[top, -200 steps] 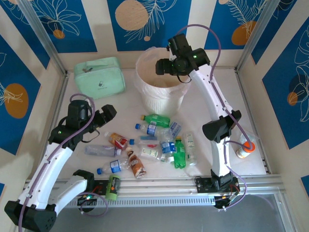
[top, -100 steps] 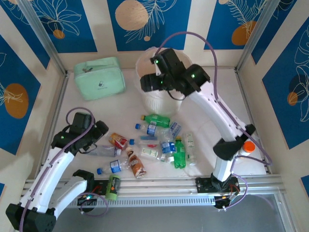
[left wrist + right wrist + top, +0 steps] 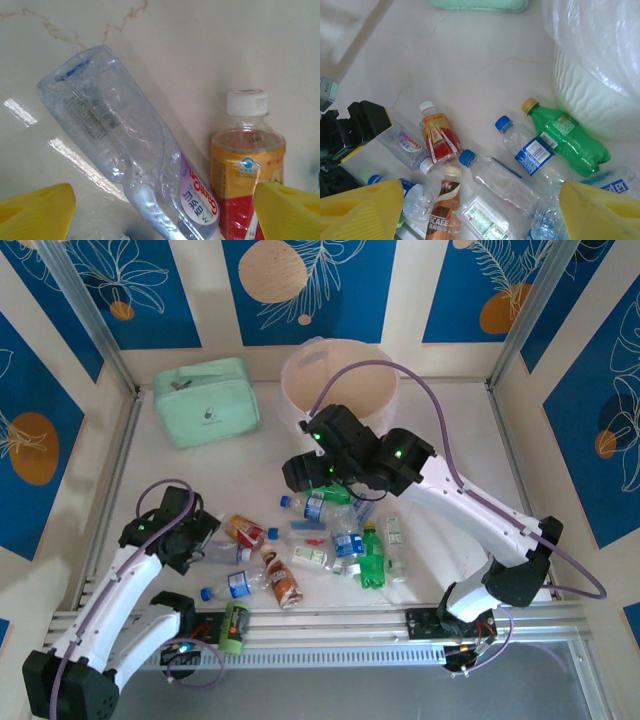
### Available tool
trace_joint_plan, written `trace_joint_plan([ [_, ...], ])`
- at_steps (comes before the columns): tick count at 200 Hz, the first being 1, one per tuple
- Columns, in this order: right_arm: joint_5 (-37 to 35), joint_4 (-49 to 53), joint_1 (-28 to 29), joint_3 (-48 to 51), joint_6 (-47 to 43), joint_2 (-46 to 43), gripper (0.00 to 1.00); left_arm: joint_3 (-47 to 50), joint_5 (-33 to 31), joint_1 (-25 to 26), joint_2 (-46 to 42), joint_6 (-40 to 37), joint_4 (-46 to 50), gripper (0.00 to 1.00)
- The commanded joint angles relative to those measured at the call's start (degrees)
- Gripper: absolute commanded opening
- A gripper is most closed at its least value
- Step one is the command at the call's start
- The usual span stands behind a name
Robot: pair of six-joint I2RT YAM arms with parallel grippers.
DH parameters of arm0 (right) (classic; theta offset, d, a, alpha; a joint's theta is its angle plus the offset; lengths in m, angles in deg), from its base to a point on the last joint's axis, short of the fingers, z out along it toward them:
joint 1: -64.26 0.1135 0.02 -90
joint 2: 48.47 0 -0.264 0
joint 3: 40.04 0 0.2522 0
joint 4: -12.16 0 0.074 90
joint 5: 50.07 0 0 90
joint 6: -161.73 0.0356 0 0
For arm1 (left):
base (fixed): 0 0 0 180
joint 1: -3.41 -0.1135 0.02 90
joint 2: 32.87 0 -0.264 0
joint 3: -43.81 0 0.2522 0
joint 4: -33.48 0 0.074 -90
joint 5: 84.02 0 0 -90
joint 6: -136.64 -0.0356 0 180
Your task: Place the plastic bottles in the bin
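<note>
Plastic bottles [image 3: 345,540] lie in a heap in the middle of the table [image 3: 460,425], closer to its near edge. The bin [image 3: 292,390] stands at the far edge, behind the heap. A mint-green pouch [image 3: 205,400] lies by the far left corner.

The left claw [image 3: 162,210] is low over the left end of the heap. Its jaws are wide. A clear bottle [image 3: 125,150] with a purple label lies between them, and the yellow tips do not touch it. A bottle with a white cap [image 3: 247,165] and a red label lies just beside it.

The right claw [image 3: 480,210] hangs above the heap with wide jaws and holds nothing. Below it, a green bottle [image 3: 565,132] with a yellow cap lies near the foot of the bin, and 1 blue-capped bottle [image 3: 532,150] lies beside that.
</note>
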Motion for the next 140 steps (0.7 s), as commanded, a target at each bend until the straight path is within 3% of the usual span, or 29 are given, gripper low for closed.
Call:
trace_joint_plan([
  [1, 0.23, -2.43, 0.64, 1.33, 2.11, -2.34, 0.82, 1.95, 1.52, -0.78, 0.45, 4.32, -1.37, 0.91],
  [140, 0.84, -4.28, 1.16, 6.17, 3.92, -2.81, 0.82, 5.9, 1.96, -2.53, 12.68, 7.23, -13.68, 0.85],
])
